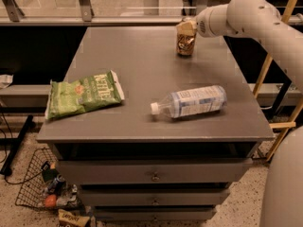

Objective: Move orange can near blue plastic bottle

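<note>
The orange can [186, 43] stands upright near the table's back right edge, brownish with dark print. My gripper [187, 27] is right at the can's top, reaching in from the right on the white arm [246, 14], and it covers the can's upper part. The blue plastic bottle [193, 101] lies on its side toward the front right of the table. Its white cap points left, and a pale blue-and-white label wraps its body. The bottle is well in front of the can and apart from it.
A green chip bag [84, 94] lies flat on the left of the grey table [142, 56]. Drawers sit below the tabletop. A wire basket [40, 188] with clutter stands on the floor at the lower left. A wooden frame [279, 103] stands to the right.
</note>
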`<move>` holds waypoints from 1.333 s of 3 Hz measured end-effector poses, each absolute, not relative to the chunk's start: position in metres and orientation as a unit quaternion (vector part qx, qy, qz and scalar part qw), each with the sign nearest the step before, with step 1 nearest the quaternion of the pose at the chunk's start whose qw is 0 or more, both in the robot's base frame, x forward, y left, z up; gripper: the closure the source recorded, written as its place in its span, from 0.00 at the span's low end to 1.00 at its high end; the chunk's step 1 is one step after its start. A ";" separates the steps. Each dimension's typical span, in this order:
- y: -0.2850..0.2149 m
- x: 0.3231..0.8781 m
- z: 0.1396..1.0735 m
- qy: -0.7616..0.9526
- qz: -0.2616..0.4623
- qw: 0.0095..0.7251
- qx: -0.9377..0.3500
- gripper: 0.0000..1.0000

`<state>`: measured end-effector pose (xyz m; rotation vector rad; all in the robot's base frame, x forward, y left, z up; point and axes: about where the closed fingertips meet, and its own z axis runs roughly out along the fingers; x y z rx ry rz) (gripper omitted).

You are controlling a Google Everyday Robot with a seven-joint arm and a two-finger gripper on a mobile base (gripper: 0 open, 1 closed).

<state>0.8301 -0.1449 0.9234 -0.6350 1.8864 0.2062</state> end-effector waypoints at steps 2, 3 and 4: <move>-0.138 0.779 0.970 0.768 0.081 0.556 -0.307 1.00; -0.135 0.736 0.974 0.770 0.069 0.544 -0.326 1.00; -0.137 0.700 0.966 0.782 0.059 0.526 -0.329 1.00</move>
